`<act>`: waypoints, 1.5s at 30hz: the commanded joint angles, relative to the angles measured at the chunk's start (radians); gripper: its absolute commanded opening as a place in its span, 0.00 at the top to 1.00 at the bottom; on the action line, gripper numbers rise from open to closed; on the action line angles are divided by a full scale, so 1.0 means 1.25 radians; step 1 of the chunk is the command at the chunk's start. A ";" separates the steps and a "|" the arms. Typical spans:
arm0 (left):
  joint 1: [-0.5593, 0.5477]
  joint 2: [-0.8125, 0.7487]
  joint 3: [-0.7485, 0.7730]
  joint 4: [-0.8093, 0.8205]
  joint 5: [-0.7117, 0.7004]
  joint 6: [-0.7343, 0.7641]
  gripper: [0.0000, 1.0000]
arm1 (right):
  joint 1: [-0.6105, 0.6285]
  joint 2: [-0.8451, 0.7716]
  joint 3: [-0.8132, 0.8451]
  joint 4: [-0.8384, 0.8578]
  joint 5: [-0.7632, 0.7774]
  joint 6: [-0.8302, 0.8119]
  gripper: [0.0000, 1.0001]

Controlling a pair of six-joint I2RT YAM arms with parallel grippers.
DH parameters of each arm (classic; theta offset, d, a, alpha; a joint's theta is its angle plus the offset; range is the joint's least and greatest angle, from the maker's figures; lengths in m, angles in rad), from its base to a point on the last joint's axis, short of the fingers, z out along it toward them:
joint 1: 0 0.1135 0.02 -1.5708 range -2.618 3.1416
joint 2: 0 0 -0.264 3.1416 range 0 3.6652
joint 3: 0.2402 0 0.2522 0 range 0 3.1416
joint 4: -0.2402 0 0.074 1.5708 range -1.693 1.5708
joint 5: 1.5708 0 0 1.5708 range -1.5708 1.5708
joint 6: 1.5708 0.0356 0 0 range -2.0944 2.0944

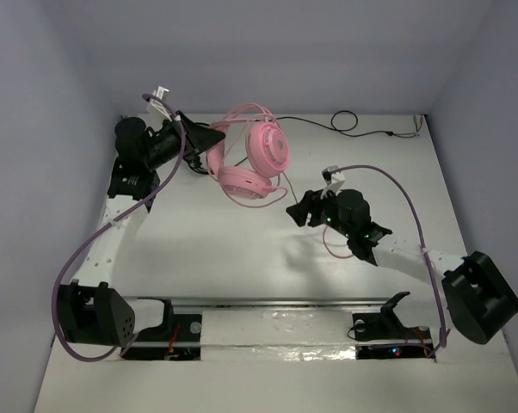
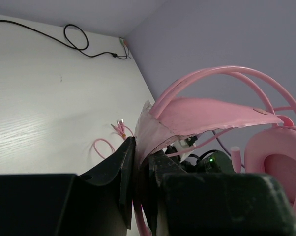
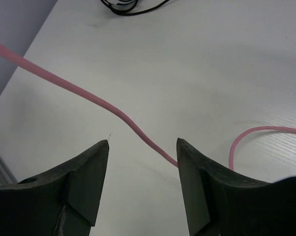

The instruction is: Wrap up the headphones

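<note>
Hovering low over the bench (image 1: 225, 267), my right hand (image 3: 143, 147) stood with its two fingers spread wide and nothing gripped between them. The thin pink cable (image 3: 89, 96) hung slantwise through the air from the headphones down to the fingers. I judged the hand was placed there to close on the cable where it hung, since that loose length is what has to be wound. Another bend of the same cable curved on the bench just to the right of that hand, so a good deal of it lay slack.

Farther back and to the left, my left hand (image 1: 214, 136) was clamped shut on the headphones (image 1: 257, 159), pinching the soft pink strap of the headband (image 2: 207, 115) between its fingers. Gripping them by the band made sense to me. It gave a steady anchor and left the cups clear, so the cable could be led around the frame without the whole thing sliding. One earcup (image 1: 269, 146) stood higher, and the other (image 1: 242, 185) sat lower and nearer to me. Whether that lower one touched the bench I could not tell. Nor could I tell whether any turns of cable were yet on the band.

At the far edge a black cord (image 1: 349, 122) lay loosely looped, well apart from both hands and with no part in the job.
</note>
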 commanded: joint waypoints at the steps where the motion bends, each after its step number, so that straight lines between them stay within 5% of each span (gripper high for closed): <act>1: 0.005 -0.027 0.071 0.045 -0.006 -0.043 1.00 | 0.000 0.053 0.031 0.078 0.000 0.002 0.37; 5: 0.005 -0.027 0.092 0.024 -0.021 -0.049 1.00 | 0.000 0.118 0.066 0.080 -0.015 -0.003 0.43; 10: 0.005 -0.035 0.098 -0.003 -0.077 -0.039 1.00 | 0.000 0.136 0.068 0.102 -0.069 0.016 0.72; 18: 0.005 -0.038 0.019 0.160 -0.101 -0.188 1.00 | 0.057 0.218 0.111 0.094 -0.145 0.042 0.87; 33: 0.005 -0.090 -0.190 0.274 -0.450 -0.292 1.00 | 0.325 0.179 0.098 0.118 0.042 0.132 0.91; 45: -0.076 -0.115 -0.158 0.137 -0.788 -0.123 1.00 | 0.527 0.157 0.140 0.091 0.120 0.160 0.92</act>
